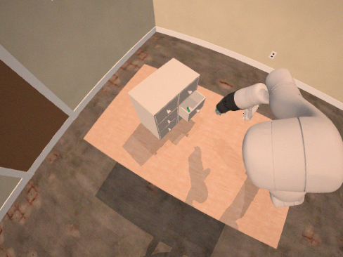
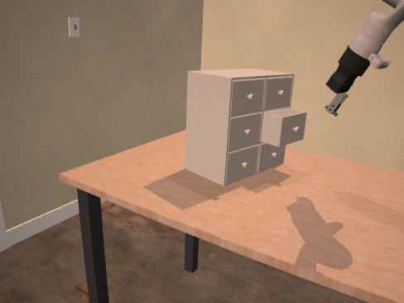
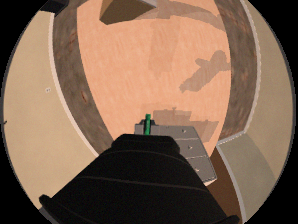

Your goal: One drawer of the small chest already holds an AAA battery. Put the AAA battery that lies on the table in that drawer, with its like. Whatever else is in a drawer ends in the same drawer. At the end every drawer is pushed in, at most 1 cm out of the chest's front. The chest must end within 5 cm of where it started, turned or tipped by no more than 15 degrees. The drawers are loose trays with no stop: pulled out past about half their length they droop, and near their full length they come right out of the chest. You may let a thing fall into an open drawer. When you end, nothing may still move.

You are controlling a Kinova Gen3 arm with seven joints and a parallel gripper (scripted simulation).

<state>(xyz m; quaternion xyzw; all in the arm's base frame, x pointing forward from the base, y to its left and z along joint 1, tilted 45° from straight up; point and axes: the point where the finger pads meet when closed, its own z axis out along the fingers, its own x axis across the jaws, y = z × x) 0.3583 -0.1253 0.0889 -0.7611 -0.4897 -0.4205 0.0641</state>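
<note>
The white chest (image 1: 163, 84) (image 2: 207, 124) (image 3: 199, 161) stands upright on the table. Its middle drawer in the right column (image 1: 197, 106) (image 2: 292, 132) is pulled partly out and looks level. A green battery (image 1: 188, 109) lies inside that drawer. The other five drawers look pushed in. My gripper (image 1: 218, 111) (image 2: 331, 110) (image 3: 147, 124) is shut on a second green battery (image 2: 335, 113) (image 3: 148, 118), which sticks out on both sides of the fingertips. The gripper is tilted and hangs in the air in front of the open drawer, higher than it and apart from it.
The table (image 1: 169, 175) (image 2: 165, 207) (image 3: 125, 65) bears the chest near one end. The knobs of the drawers stick out of the chest's front. The arm's large links (image 1: 281, 154) reach over the table from the right in the top view.
</note>
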